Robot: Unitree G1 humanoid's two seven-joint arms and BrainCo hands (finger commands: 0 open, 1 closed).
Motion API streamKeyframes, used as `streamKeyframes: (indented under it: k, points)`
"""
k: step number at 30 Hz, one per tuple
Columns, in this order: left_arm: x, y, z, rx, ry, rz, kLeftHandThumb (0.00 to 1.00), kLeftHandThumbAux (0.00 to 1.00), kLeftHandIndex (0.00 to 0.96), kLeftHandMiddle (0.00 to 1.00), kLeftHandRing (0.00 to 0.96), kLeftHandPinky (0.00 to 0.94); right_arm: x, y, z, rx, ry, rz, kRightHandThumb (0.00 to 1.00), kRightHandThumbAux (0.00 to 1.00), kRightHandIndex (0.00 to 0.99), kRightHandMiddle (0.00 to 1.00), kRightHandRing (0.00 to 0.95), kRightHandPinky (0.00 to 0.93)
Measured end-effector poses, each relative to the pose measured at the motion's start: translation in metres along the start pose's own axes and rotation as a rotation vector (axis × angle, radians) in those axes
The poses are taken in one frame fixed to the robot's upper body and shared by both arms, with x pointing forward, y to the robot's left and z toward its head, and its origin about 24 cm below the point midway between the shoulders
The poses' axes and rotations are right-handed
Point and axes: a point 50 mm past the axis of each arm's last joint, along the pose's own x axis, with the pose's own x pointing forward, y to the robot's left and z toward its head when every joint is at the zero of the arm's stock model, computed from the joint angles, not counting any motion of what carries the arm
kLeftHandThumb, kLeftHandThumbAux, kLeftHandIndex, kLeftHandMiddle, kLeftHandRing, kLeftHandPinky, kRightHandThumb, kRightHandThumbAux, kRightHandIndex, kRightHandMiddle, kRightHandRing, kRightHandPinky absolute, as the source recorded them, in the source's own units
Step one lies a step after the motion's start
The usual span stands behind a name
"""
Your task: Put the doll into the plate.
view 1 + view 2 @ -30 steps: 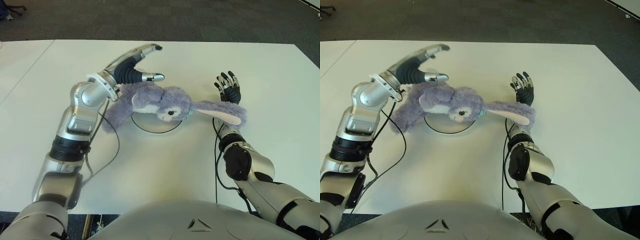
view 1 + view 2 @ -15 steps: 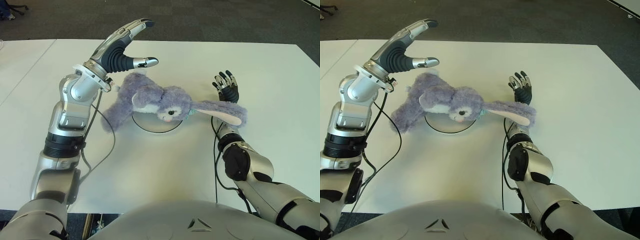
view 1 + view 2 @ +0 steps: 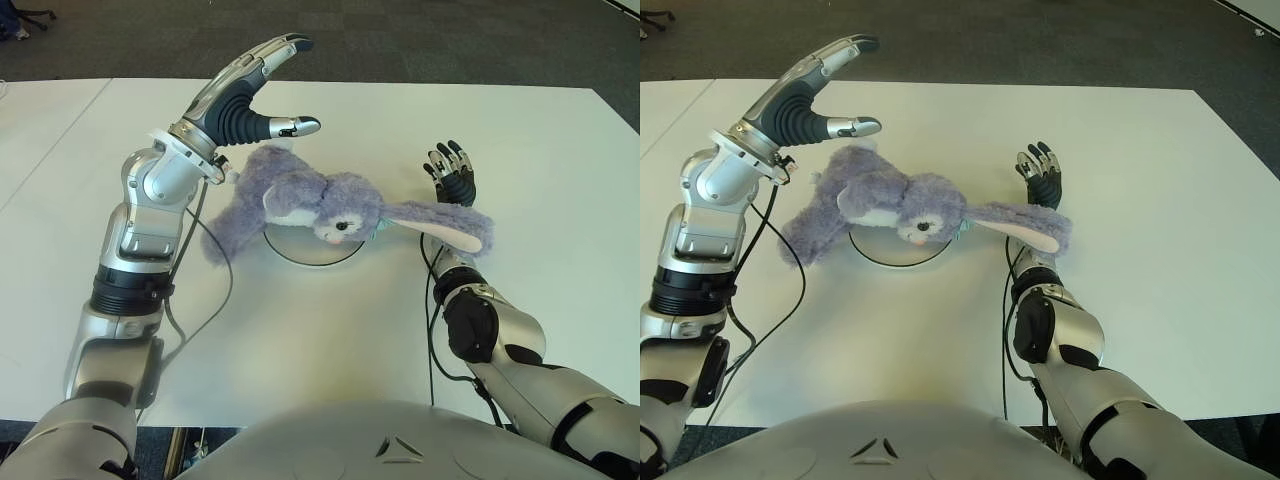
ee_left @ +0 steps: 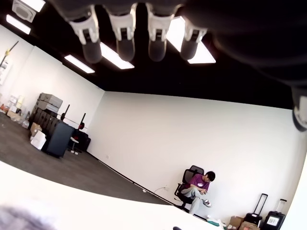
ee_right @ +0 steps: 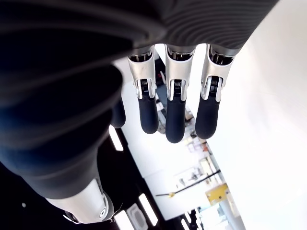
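Doll [image 3: 320,200]: a purple plush rabbit is seen lying on its side across the plate, head over the plate's middle, body and legs trailing off toward the robot's left, 1 long ear stretched out to the right.
Plate [image 3: 312,252]: a white round plate is set on the table; only its near rim is visible under the doll.
Left hand [image 3: 245,95]: raised above the table, up and to the left of the doll; fingers are spread and nothing is held.
Right hand [image 3: 455,173]: shown just beyond the doll's ear tip, palm facing left; fingers are loosely extended and nothing is held.
Table [image 3: 330,330]: white surface.
Background, left wrist view: 1 seated person [image 4: 197,188] is noted in a chair against the far wall.
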Motion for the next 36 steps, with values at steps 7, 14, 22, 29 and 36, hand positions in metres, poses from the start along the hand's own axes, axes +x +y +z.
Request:
streamKeyframes:
  k: [7,14,22,29,36]
  points:
    - [-0.003,0.03,-0.009,0.039,0.029,0.079,0.033,0.357,0.0,0.0,0.0,0.0,0.0,0.002,-0.001,0.0,0.002,0.004,0.322,0.833,0.208,0.244,0.268,0.313]
    - [-0.02,0.066,-0.025,0.134,0.106,0.217,0.0,0.396,0.0,0.0,0.0,0.0,0.0,0.002,-0.001,0.002,0.003,0.002,0.322,0.821,0.194,0.245,0.268,0.306]
    - [-0.051,0.077,-0.058,0.153,0.216,0.324,0.0,0.397,0.0,0.0,0.0,0.0,-0.001,0.002,-0.002,0.01,0.004,-0.002,0.337,0.82,0.204,0.254,0.278,0.318]
    - [-0.075,0.072,-0.096,0.059,0.317,0.323,0.0,0.403,0.0,0.0,0.0,0.0,-0.001,0.002,-0.002,0.014,0.002,0.007,0.341,0.815,0.198,0.248,0.273,0.305]
    - [-0.093,0.068,-0.113,-0.005,0.383,0.36,0.0,0.445,0.0,0.0,0.0,0.0,-0.001,0.002,-0.001,0.017,0.0,0.014,0.328,0.806,0.197,0.246,0.272,0.307]
